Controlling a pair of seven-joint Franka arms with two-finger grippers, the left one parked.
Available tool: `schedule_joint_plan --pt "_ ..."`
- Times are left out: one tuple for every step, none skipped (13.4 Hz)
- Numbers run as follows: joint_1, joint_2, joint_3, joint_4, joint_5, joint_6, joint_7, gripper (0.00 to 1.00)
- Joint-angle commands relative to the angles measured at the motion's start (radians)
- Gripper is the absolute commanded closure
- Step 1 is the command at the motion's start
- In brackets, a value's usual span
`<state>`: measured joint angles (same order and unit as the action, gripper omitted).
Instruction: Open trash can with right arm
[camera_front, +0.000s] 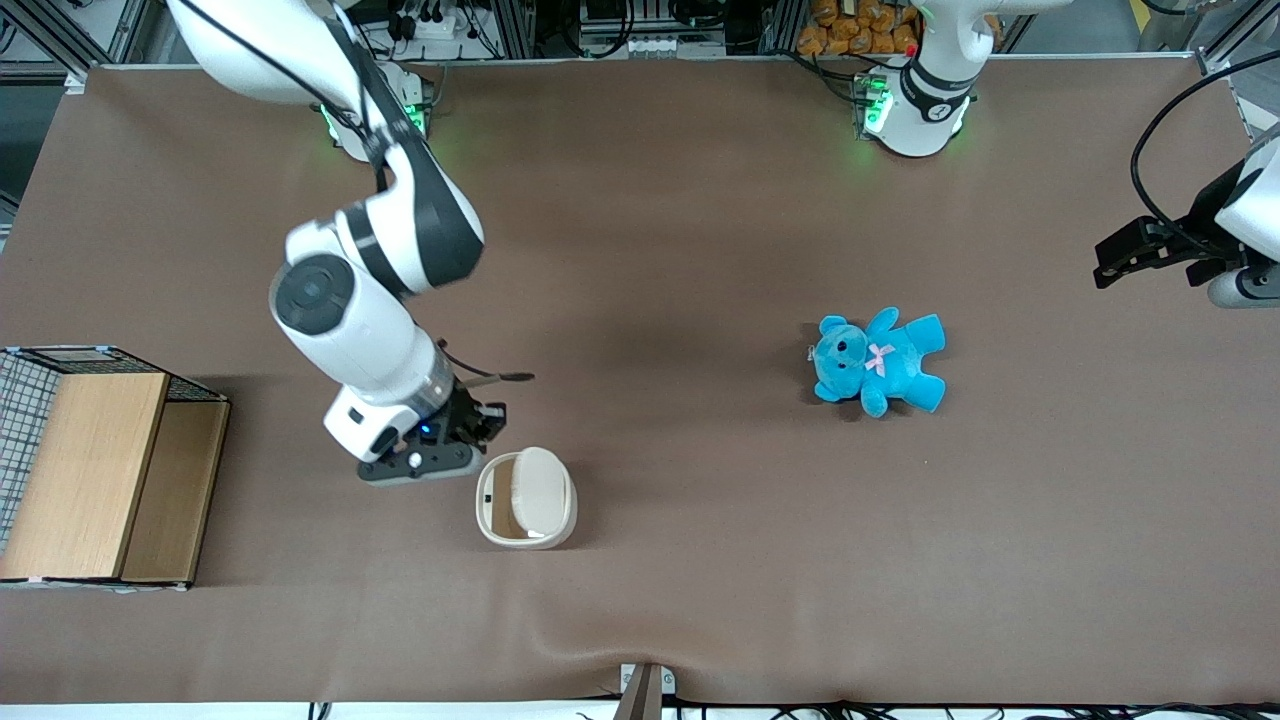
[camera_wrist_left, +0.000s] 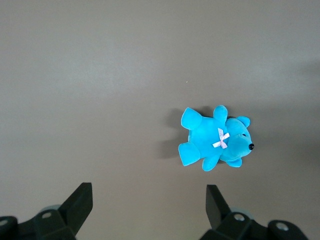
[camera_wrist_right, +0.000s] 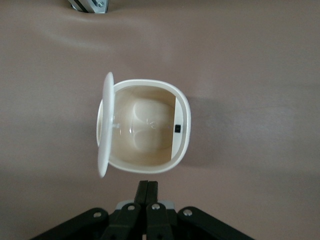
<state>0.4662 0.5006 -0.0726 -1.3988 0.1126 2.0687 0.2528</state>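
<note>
The trash can (camera_front: 526, 497) stands on the brown bench (camera_front: 700, 560), just beside the pincer (camera_front: 478, 425) and slightly nearer the front camera than it, not touching. Its lid (camera_wrist_right: 104, 125) is tipped up almost on edge along the rim toward the parked arm's end, baring the brownish inside, so the opening looks done. In the wrist view the pincer's fingers (camera_wrist_right: 148, 192) are pressed together, holding nothing. The right arm (camera_front: 345, 315) reaches down steeply from its base, wrist bent over the bench.

The trash can (camera_front: 527, 498) was smooth, glossy cream plastic; the bench (camera_front: 700, 250) matt brown; the gripper (camera_wrist_right: 148, 195) matt black.
</note>
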Motion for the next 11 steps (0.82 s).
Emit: schedule_joint_plan --pt "-0.017 -0.031 -0.002 0.027 -0.007 -0.097 0.011 1.00" --pt "-0.032 -0.059 -0.012 0.024 -0.010 -0.128 0.007 1.00" --pt "-0.052 -0.088 -0.013 0.014 -0.010 -0.184 0.000 1.00" --pt "-0.079 -0.109 -0.015 0.009 -0.010 -0.259 -0.004 1.00" --pt "-0.102 -0.138 -0.015 0.004 -0.013 -0.300 -0.013 1.00" --pt "-0.125 -0.171 -0.015 -0.014 -0.031 -0.340 -0.051 1.00" --pt "-0.159 -0.206 -0.015 -0.032 -0.042 -0.367 -0.091 1.00" --pt "-0.190 -0.243 -0.015 -0.051 -0.048 -0.401 -0.130 1.00" --pt "-0.213 -0.278 -0.016 -0.072 -0.057 -0.433 -0.163 1.00" --pt "-0.231 -0.336 -0.021 -0.113 -0.070 -0.459 -0.185 1.00" --pt "-0.266 -0.397 -0.019 -0.164 -0.082 -0.470 -0.196 1.00"
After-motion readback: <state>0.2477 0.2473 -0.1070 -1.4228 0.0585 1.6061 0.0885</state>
